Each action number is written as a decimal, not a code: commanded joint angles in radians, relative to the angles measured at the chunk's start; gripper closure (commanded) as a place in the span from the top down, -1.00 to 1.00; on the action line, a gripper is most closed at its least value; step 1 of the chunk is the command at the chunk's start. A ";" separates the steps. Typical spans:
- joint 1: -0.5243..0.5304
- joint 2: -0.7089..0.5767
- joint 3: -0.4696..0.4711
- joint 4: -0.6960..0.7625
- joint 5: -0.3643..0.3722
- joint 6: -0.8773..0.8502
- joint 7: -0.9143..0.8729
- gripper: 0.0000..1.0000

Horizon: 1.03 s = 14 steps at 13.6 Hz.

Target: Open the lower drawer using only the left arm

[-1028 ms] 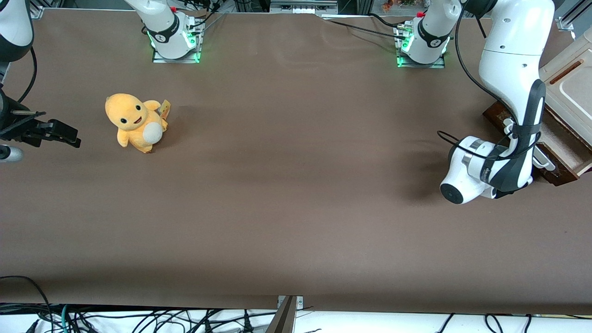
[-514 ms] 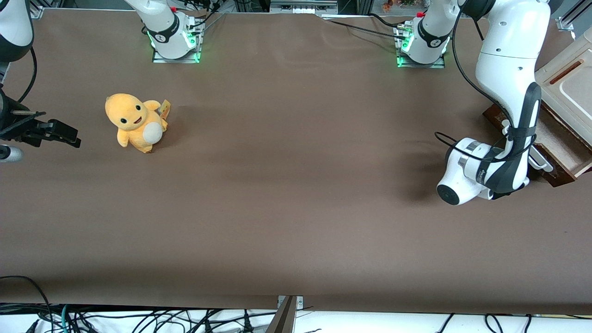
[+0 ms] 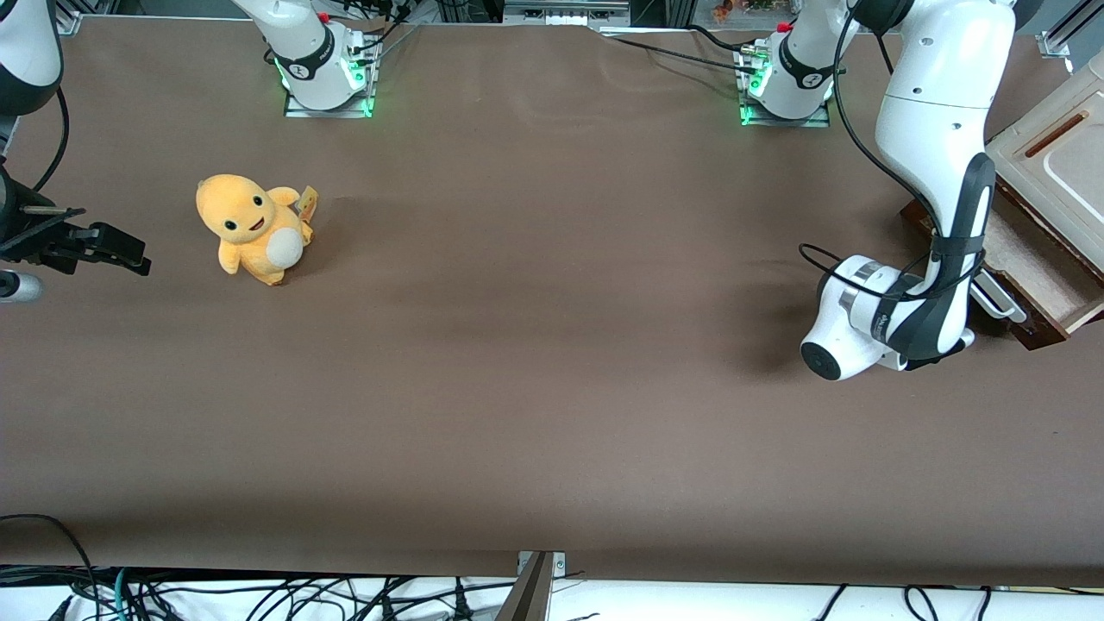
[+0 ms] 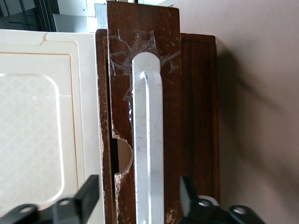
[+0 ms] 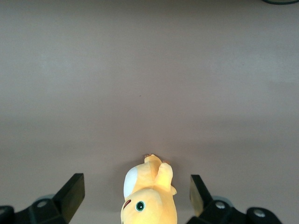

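I have the big white jointed left arm with dark grey bands [image 3: 936,172] bent down at the right edge of the front frame, over the brown counter [image 3: 552,345]. Its black two-finger pincer [image 4: 140,205] faces the small dark brown wooden cabinet, fingers spread wide, one on each side of the white bar handle [image 4: 148,140] without touching it. I read that as lined up so a squeeze would catch the bar crosswise.

The lower drawer, with its dark brown front [image 4: 163,56], sits at the right edge of the front frame, part-way out: its pale wood inside [image 3: 1031,259] shows beneath the cream tray-like top [image 3: 1056,164]. So the opening looks partly done; whether the pull is finished I cannot judge.

The orange plush toy [image 3: 250,228] lies well apart, toward the parked arm's end of the counter.
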 commanded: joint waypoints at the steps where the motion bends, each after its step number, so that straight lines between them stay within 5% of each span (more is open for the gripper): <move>1: -0.007 -0.010 0.001 0.041 0.015 -0.022 0.086 1.00; 5: -0.007 -0.074 -0.014 0.127 -0.008 -0.042 0.305 1.00; 12: -0.010 -0.168 -0.023 0.341 -0.373 -0.042 0.434 1.00; 14: 0.010 -0.206 -0.016 0.380 -0.558 -0.042 0.555 1.00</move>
